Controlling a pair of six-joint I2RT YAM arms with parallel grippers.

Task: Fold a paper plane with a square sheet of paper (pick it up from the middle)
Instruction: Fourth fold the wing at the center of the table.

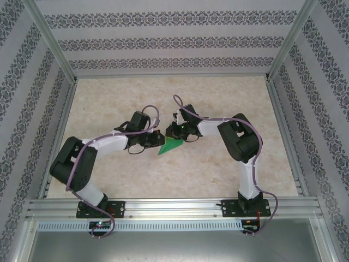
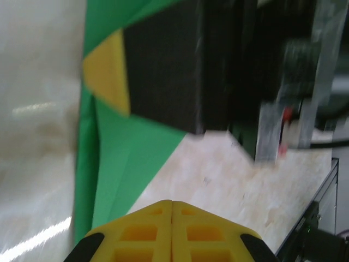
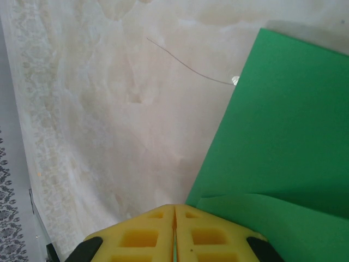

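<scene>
One folded green paper (image 3: 283, 120), right gripper (image 3: 174, 206) pinching its edge, left gripper (image 2: 172, 202) closed, hold unclear

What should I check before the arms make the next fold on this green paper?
1. Left gripper shut: ok, its fingers meet tip to tip.
2. Right gripper shut: ok, its fingers meet too.
3. Green paper pinched by either gripper: cannot tell; it runs alongside both pairs of tips.
4. A fold in place: ok, a flap lies over the sheet near the right gripper.
5. Room between the grippers: not ok, they crowd close together over the paper in the top view.
6. Paper well inside the table: ok, it sits near the middle.
</scene>
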